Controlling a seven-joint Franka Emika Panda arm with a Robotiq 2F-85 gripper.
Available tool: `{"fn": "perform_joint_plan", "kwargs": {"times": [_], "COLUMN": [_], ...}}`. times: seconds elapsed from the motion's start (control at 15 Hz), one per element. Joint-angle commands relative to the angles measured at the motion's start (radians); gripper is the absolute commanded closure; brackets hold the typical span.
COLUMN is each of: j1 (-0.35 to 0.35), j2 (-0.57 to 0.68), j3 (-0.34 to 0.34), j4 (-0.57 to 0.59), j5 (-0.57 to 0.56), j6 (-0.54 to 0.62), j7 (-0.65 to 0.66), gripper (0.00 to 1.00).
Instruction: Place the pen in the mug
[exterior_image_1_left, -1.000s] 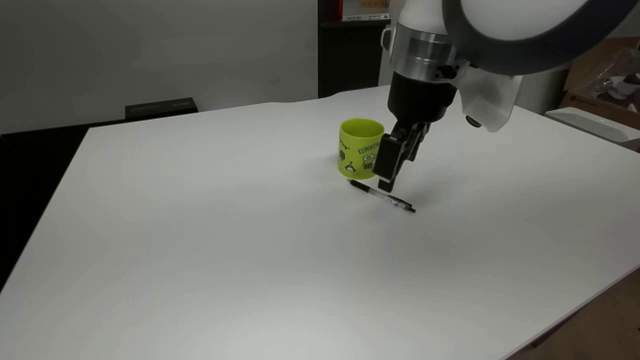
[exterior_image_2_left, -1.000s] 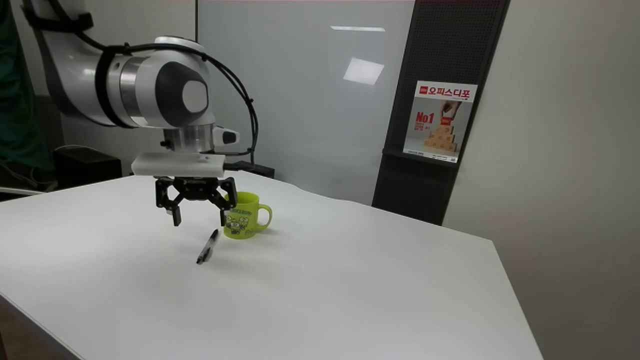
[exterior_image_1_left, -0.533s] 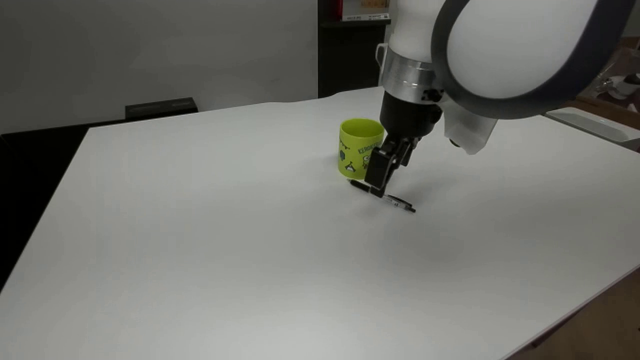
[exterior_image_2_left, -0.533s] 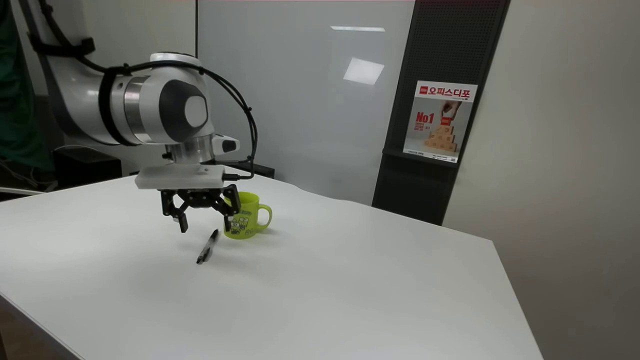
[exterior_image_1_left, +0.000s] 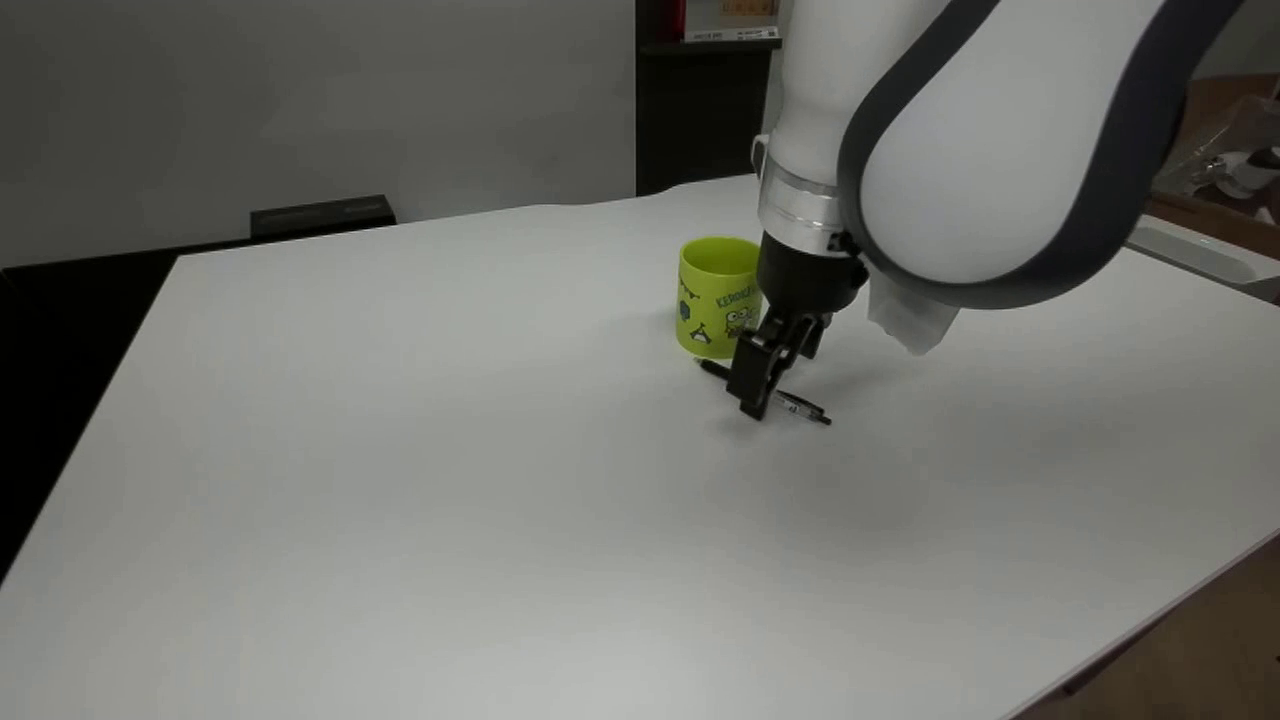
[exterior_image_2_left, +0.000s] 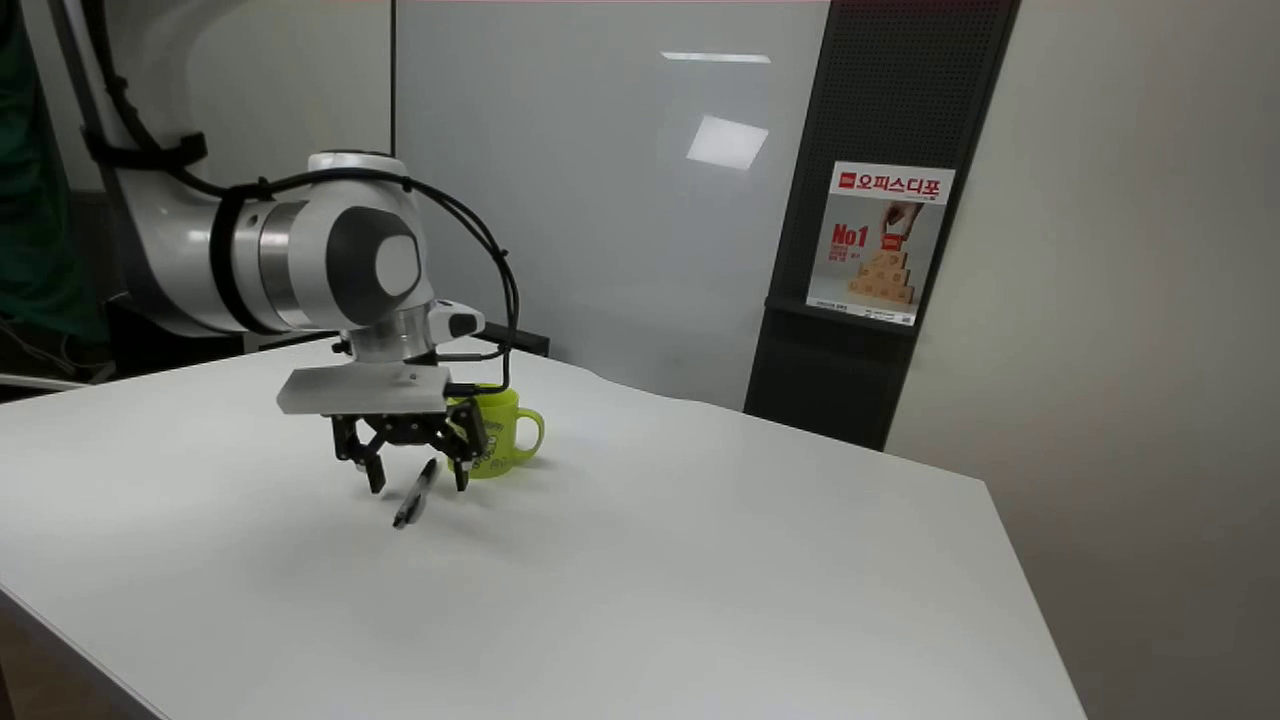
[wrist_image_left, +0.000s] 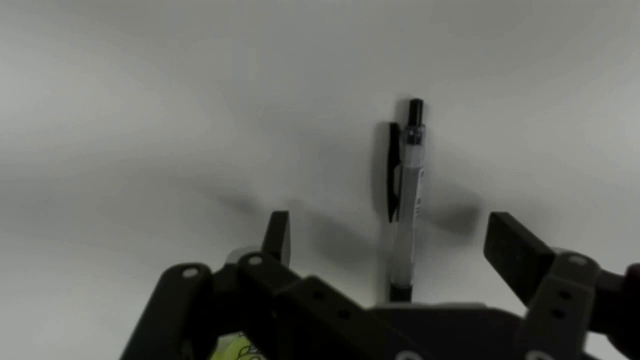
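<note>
The pen lies flat on the white table, with a clear barrel and black ends. It also shows in both exterior views, its middle partly hidden by a finger in one of them. The yellow-green mug stands upright close to one end of the pen, its handle facing away from the gripper. A corner of the mug shows in the wrist view. My gripper is open and empty, low over the pen. One finger is on each side of the pen, both apart from it. One finger is close to the mug.
The white table carries the pen and mug. A whiteboard and a dark panel with a poster stand behind it. A dark box is at the table's back edge. A white tray is beside the table.
My gripper has moved down toward the pen and slightly sideways, staying open. The pen and mug have not moved.
</note>
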Motion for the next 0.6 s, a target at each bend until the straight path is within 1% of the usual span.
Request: {"fn": "perform_joint_plan", "kwargs": {"times": [0.0,0.07,0.13,0.2,0.33,0.4,0.53], "j1": [-0.001,-0.009,-0.013,-0.017,-0.028,-0.034,-0.059], "j2": [0.035,0.039,0.041,0.039,0.034,0.031,0.024], "j3": [0.017,0.027,0.034,0.041,0.058,0.067,0.093], "j4": [0.036,0.040,0.041,0.041,0.040,0.039,0.037], "j5": [0.018,0.023,0.030,0.033,0.043,0.049,0.060], "j6": [-0.003,-0.005,-0.005,-0.004,-0.003,-0.003,-0.002], "j7": [0.028,0.023,0.022,0.019,0.015,0.013,0.007], "gripper": [0.25,0.26,0.32,0.40,0.53,0.61,0.73]}}
